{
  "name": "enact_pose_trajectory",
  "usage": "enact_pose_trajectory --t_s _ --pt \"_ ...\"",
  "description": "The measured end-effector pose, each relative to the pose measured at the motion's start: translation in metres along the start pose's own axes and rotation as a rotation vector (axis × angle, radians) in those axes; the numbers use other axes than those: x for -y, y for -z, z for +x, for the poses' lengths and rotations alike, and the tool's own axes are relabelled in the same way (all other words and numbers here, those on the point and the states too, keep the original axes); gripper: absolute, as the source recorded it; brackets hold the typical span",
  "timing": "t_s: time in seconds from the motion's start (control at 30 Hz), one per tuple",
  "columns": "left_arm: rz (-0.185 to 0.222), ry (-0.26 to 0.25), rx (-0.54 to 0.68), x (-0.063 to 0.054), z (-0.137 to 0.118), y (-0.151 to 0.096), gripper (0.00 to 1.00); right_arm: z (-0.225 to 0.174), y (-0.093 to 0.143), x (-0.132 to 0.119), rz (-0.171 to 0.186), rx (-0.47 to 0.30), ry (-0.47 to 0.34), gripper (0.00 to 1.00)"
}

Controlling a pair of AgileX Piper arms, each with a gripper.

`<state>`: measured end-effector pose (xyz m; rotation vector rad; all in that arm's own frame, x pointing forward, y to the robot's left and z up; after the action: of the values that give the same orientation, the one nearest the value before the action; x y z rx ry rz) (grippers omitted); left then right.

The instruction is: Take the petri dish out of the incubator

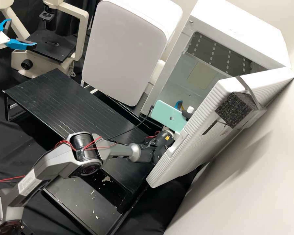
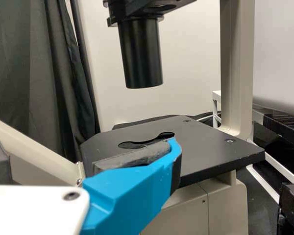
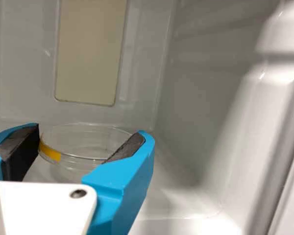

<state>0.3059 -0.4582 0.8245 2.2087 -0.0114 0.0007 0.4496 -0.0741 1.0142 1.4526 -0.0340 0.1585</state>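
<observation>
Judged at the grasp, before extraction. Petri dish [image 3: 81, 147] lies at my right claw's [image 3: 91, 130] tip, inside the incubator [image 1: 238, 31]; clenched or released, cannot tell. Next: secure hold, withdraw level. Left claw [image 1: 23, 32] released.

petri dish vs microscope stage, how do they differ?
The petri dish is clear and round; the microscope stage is black and angular. The dish carries a yellow strip on its side; the stage has a cutout. The dish is inside the incubator; the stage is outside it.
</observation>
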Motion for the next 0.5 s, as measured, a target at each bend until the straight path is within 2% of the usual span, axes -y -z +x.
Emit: enact_pose_trajectory --t_s 0.3,0.5 --pt "0.0 0.0 0.0 0.0 0.0 0.0 1.0 -0.016 0.007 0.006 0.025 -0.029 0.014 0.0" --pt "0.0 0.0 0.0 0.0 0.0 0.0 1.0 -0.016 0.007 0.006 0.024 -0.027 0.016 0.0"
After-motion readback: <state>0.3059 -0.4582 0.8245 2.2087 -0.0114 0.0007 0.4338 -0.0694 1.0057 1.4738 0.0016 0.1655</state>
